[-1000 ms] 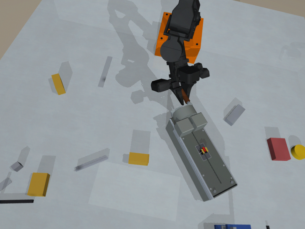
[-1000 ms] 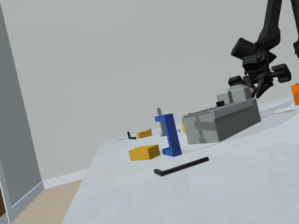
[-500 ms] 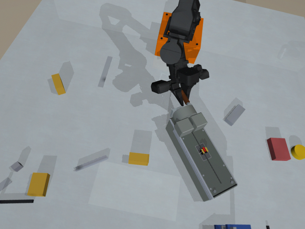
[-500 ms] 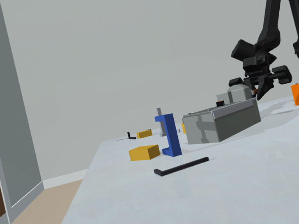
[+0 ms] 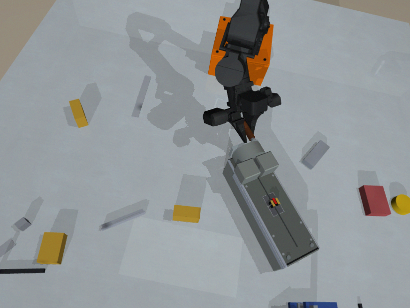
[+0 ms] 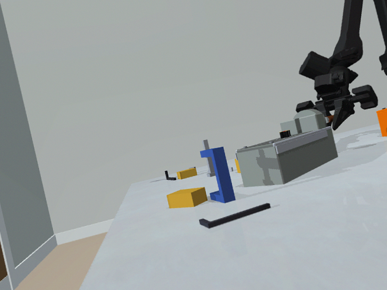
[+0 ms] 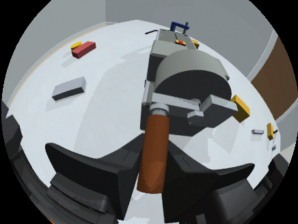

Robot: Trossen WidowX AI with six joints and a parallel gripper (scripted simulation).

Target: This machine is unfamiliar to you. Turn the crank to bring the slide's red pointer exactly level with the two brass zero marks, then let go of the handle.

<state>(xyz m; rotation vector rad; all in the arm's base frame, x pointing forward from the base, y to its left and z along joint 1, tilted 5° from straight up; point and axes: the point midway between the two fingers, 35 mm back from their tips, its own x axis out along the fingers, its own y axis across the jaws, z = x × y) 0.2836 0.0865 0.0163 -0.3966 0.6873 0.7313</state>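
The grey machine (image 5: 291, 219) (image 6: 302, 158) stands on the table, with a round drum and crank arm (image 7: 174, 102) at its end facing the robot. My gripper (image 5: 249, 135) (image 7: 152, 138) is shut on the brown crank handle (image 5: 247, 127) (image 7: 154, 157), one finger on each side. In the wrist view, the handle is left of the drum's centre, and the crank arm reaches across to it. The red pointer (image 5: 274, 200) (image 7: 181, 43) sits between the two brass marks (image 5: 278, 200) (image 7: 177, 41). It looks close to level with them; any small offset is too small to tell.
A grey block (image 5: 315, 154) (image 7: 69, 89), a red block (image 5: 374, 200) (image 7: 84, 50) and a yellow disc (image 5: 401, 204) lie on one side. A yellow block (image 5: 186, 213) lies on the other. A blue bracket (image 6: 223, 174) stands beyond the machine's far end, near a black L-shaped bar (image 6: 239, 214).
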